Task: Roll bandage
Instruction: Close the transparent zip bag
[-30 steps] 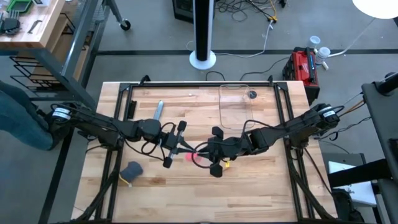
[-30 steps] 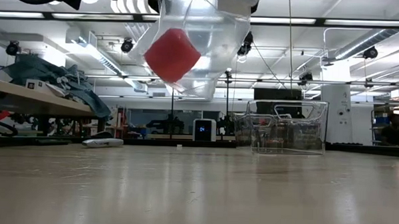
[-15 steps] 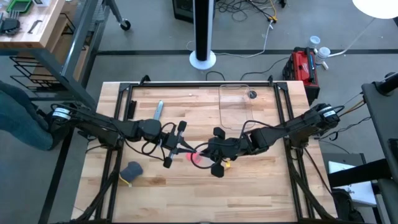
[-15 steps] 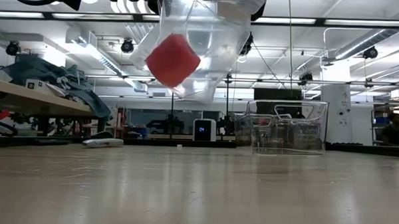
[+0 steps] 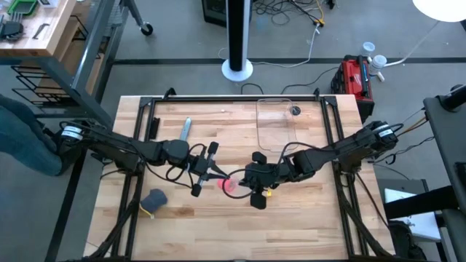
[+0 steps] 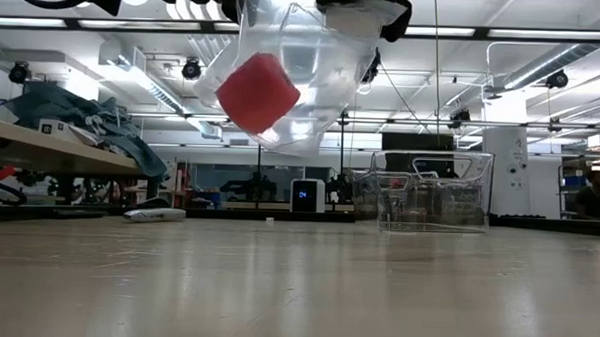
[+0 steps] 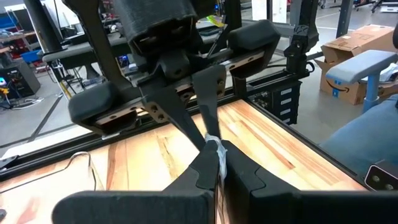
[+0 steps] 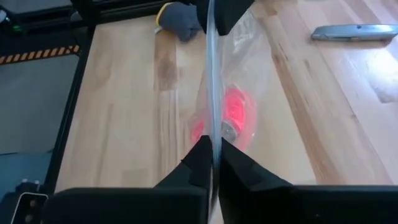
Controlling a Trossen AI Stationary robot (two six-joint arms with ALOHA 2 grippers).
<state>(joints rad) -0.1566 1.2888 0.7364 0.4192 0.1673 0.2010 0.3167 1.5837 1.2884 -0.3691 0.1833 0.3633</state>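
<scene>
The bandage [image 6: 258, 92] is a compact pink-red roll lying inside a clear crinkled plastic bag [image 6: 317, 99]. The bag hangs in the air above the table's middle. My left gripper [image 5: 217, 174] and my right gripper [image 5: 239, 177] face each other tip to tip, both shut on the bag's upper edge. In the right wrist view the bandage [image 8: 233, 115] shows through the plastic below that edge. From above, the bandage [image 5: 228, 184] shows just below the two grippers. My left gripper pinches the bag's crumpled upper edge [image 7: 215, 148] between its two fingers, coming in nearly level from the table's left. The bag hangs below, clear of the table. My right gripper pinches the same upper edge [image 8: 211, 134] between its two fingers, slanting down from the table's right. The edge [image 8: 210, 74] runs taut between the two grippers.
A clear plastic container [image 5: 275, 120] stands at the back right of the table. A silver utility knife [image 5: 186, 129] lies at the back left. A dark grey-blue lump [image 5: 154, 198] sits near the front left. Bare wood lies under the hanging bag.
My right gripper has tipped its fingers further downward, so more of it shows in the low view. The bag has shifted a little with it, and the bandage inside has settled slightly lower. The bag stays clear of the table.
</scene>
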